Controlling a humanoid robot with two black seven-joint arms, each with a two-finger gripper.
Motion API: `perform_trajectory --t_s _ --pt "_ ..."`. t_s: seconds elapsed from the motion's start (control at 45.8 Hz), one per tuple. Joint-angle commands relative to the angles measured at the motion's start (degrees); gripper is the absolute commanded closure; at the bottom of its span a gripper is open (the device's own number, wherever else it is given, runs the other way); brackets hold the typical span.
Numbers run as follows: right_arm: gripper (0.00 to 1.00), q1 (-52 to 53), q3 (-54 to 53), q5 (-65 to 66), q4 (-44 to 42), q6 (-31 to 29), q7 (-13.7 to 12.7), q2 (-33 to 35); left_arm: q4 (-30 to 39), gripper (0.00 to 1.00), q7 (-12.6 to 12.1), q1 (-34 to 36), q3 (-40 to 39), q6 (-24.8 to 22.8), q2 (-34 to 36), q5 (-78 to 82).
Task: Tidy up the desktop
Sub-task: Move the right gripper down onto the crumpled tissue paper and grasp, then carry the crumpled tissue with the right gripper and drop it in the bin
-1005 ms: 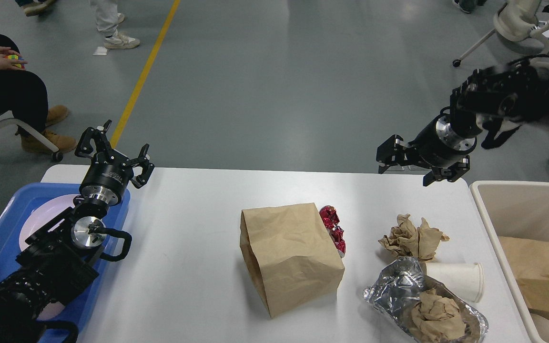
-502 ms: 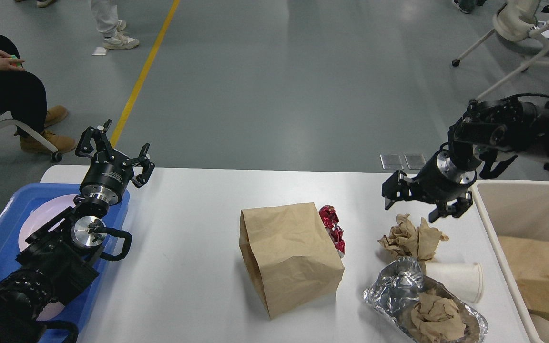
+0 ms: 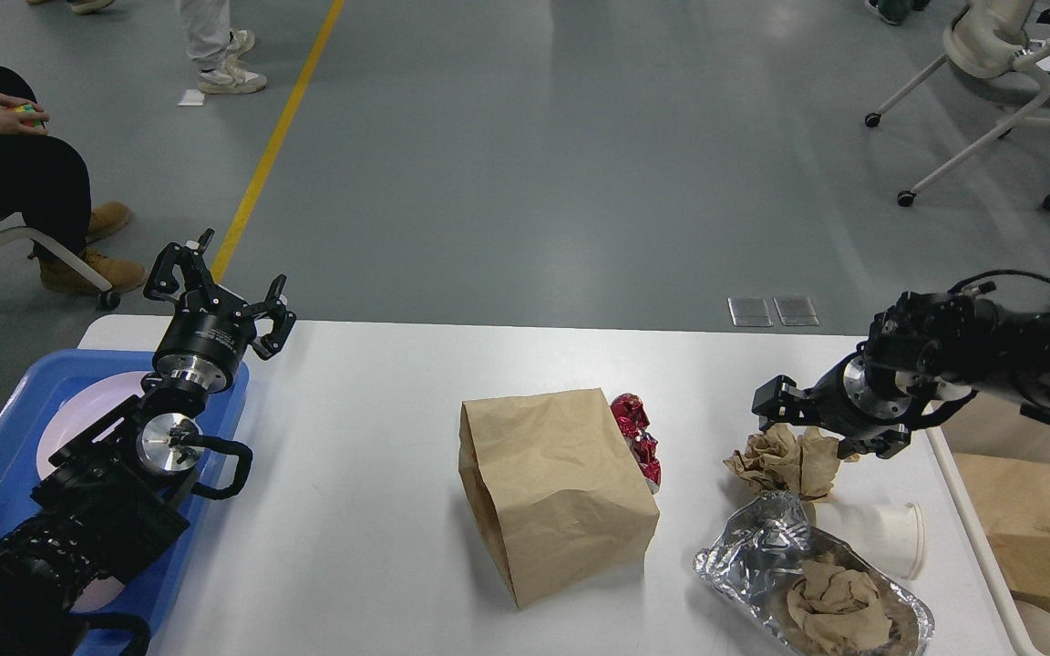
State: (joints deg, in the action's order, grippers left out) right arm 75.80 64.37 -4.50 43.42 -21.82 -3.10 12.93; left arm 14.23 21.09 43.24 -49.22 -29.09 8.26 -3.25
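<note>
White desktop [image 3: 379, 510] long axis left-right, right end effector [image 3: 818, 432] spread over crumpled paper [image 3: 785, 462], left end effector [image 3: 215, 292] wide.

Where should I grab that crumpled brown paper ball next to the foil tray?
Pinch the paper ball across its raised folds, coming from above. It is a loose, irregular wad lying free on the desktop, and the right end effector, fingers spread, hangs over its far edge.

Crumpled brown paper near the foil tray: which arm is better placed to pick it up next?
Right. The right pincer is open directly at the crumpled brown paper, while the left pincer is far across the desktop above the blue tray.
</note>
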Motion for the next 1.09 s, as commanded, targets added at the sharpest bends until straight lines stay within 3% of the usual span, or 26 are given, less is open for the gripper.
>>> perform_trajectory --t_s 0.0,0.131,0.175,0.24,0.35,0.415,0.437,0.721,0.874,1.07 --pt "0.00 -1.18 -0.73 -0.16 -0.01 1.34 0.03 -0.01 0.01 0.03 0.01 0.00 0.00 0.00 0.00 0.00" --pt "0.00 -2.59 -2.49 -0.42 0.08 6.26 -0.06 -0.19 0.01 0.03 0.01 0.00 0.00 0.00 0.00 0.00" --pt "0.04 -3.29 -2.49 -0.42 0.17 7.84 -0.06 -0.19 0.01 0.03 0.01 0.00 0.00 0.00 0.00 0.00" --pt "0.26 -3.91 -2.49 -0.42 0.26 8.73 -0.06 -0.36 0.01 0.03 0.01 0.00 0.00 0.00 0.00 0.00" --pt "0.78 -4.00 -2.41 -0.25 1.14 8.20 -0.24 -0.19 0.01 0.03 0.01 0.00 0.00 0.00 0.00 0.00" --pt "0.98 -4.00 -2.32 -0.16 2.10 8.20 -0.41 -0.10 0.01 0.04 0.01 0.00 0.00 0.00 0.00 0.00" --pt "1.00 -3.91 -2.32 -0.16 2.28 8.20 -0.50 -0.01 0.01 0.03 0.01 0.00 0.00 0.00 0.00 0.00" --pt "1.00 1.97 -2.58 -0.42 4.12 8.20 -1.99 2.97 0.01 0.03 -0.08 0.00 0.00 0.00 0.00 0.00" --pt "1.00 12.51 -2.06 -0.42 11.49 7.41 -1.91 8.24 0.00 0.04 0.01 0.00 0.00 0.00 0.00 0.00" --pt "1.00 29.91 -1.00 -0.51 17.57 -2.95 -1.82 14.48 0.01 0.03 0.01 0.00 0.00 0.00 0.00 0.00"
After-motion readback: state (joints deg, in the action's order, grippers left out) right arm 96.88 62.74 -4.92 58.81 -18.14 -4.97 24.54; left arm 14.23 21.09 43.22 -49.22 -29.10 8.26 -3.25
